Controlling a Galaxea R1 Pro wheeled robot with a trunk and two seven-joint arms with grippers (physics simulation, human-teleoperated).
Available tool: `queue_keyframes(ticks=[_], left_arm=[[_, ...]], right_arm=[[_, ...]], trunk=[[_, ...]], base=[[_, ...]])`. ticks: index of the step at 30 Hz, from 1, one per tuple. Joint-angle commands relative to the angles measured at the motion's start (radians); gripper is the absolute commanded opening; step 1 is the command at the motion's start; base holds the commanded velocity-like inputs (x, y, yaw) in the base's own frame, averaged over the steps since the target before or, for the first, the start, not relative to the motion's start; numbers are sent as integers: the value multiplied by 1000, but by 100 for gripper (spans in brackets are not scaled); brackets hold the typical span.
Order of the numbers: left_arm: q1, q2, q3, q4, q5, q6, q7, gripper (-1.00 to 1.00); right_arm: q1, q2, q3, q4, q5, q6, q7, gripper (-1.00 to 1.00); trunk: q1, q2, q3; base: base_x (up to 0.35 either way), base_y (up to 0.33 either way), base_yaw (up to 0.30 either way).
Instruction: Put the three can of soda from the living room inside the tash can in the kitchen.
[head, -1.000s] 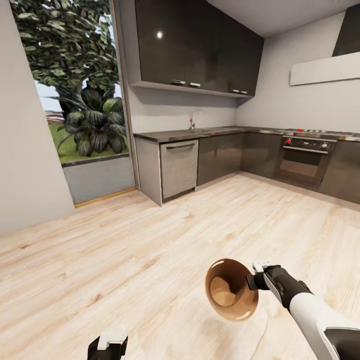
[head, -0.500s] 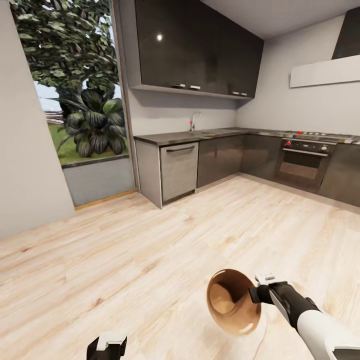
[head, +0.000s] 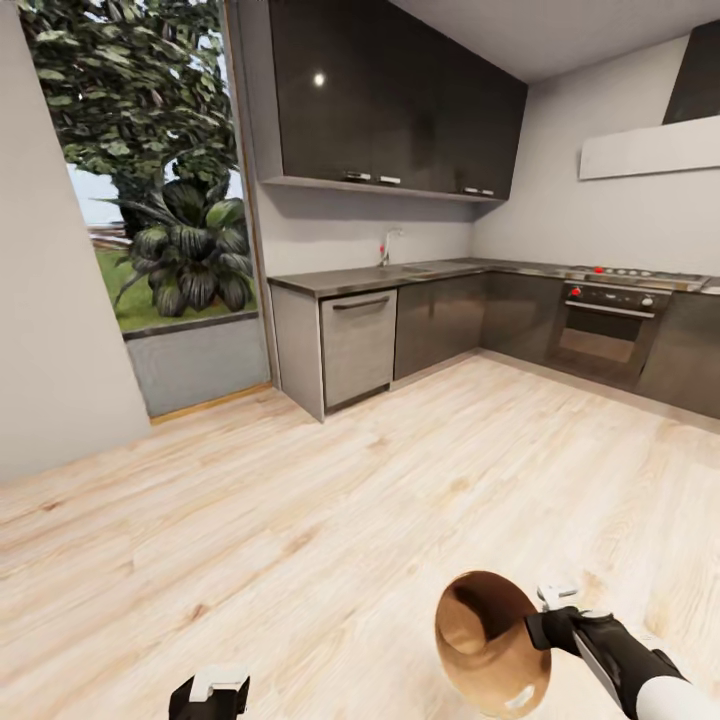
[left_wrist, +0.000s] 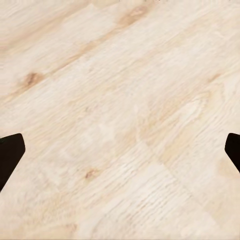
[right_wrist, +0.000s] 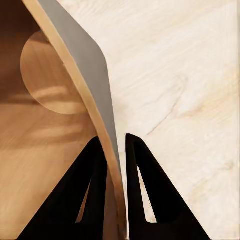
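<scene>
I hold the trash can (head: 490, 640) tipped on its side above the pale wood kitchen floor (head: 330, 520), its brown inside facing the head camera. My right gripper (head: 545, 625) is shut on its rim. In the right wrist view the right gripper (right_wrist: 116, 150) pinches the trash can's thin grey wall (right_wrist: 82, 60), one finger inside and one outside. The round brown bottom shows and looks empty. The soda cans are out of view. My left gripper (head: 210, 695) hangs low at the view's bottom edge. In the left wrist view the left gripper (left_wrist: 120, 150) is open over bare floor.
Glossy dark upper cabinets (head: 390, 95) hang over a steel counter (head: 400, 272) with a sink tap (head: 385, 242). A grey dishwasher front (head: 357, 340) stands at the counter's left end, an oven (head: 605, 325) with red knobs at the right. A tall window (head: 150, 200) shows plants.
The trash can and my right gripper have sunk lower and to the right in the head view. The kitchen has shifted slightly, so the camera has moved too.
</scene>
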Motion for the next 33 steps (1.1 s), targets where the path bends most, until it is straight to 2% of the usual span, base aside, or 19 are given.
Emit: queue_keyframes(ticks=[1,4,7,10,13,15,16,19,20,24,28,29,33], left_arm=[[0,2,0,0,0,0,0,100],[1,21,1,0,1,-1,-1,100],[2,36,1,11,2,-6,-4,100],[2,47,1,50,6,-23,-8,100],[3,62,0,90,7,-76,-11,100],[3,70,0,98,7,-86,-12,100],[4,83,0,109,8,-97,-13,100],[4,92,-1,124,9,-113,-14,100],[4,96,-1,141,9,-131,-15,100],[4,101,-1,208,9,-191,-15,100],[6,104,-1,236,9,-225,-16,100],[10,108,-1,245,10,-240,-18,100],[11,109,-2,248,12,-247,-19,100]], right_arm=[[6,-4,1,-1,-2,-5,3,-100],[47,-30,0,4,-4,-100,3,-100],[78,-40,0,4,-5,-139,3,-100],[109,-43,0,-1,-5,-162,3,-100],[144,-45,-2,-24,-9,-182,3,-100],[159,-45,-4,-30,-12,-195,3,-100],[182,-45,-6,-35,-15,-219,3,-100],[200,-44,-7,-36,-16,-260,3,-100],[213,-44,-8,-32,-16,-303,3,-100],[255,-46,-13,-24,-18,-418,2,-100],[289,-54,-15,-22,-19,-461,2,-100],[324,-60,-20,-21,-23,-509,1,-100],[362,-65,-71,-9,-46,-550,2,-100]], trunk=[[-4,7,3],[-15,28,13],[-27,49,22],[-38,70,32],[-50,91,41],[-58,105,47],[-61,112,50],[-73,133,60],[-77,140,63],[-92,168,75],[-107,196,88],[-111,203,91],[-127,231,104]], base=[[0,0,0],[0,0,0],[0,0,0],[0,0,0],[0,0,0],[0,0,0],[0,0,0],[0,0,0],[0,0,0],[0,0,0],[0,0,0],[0,0,0],[0,0,0]])
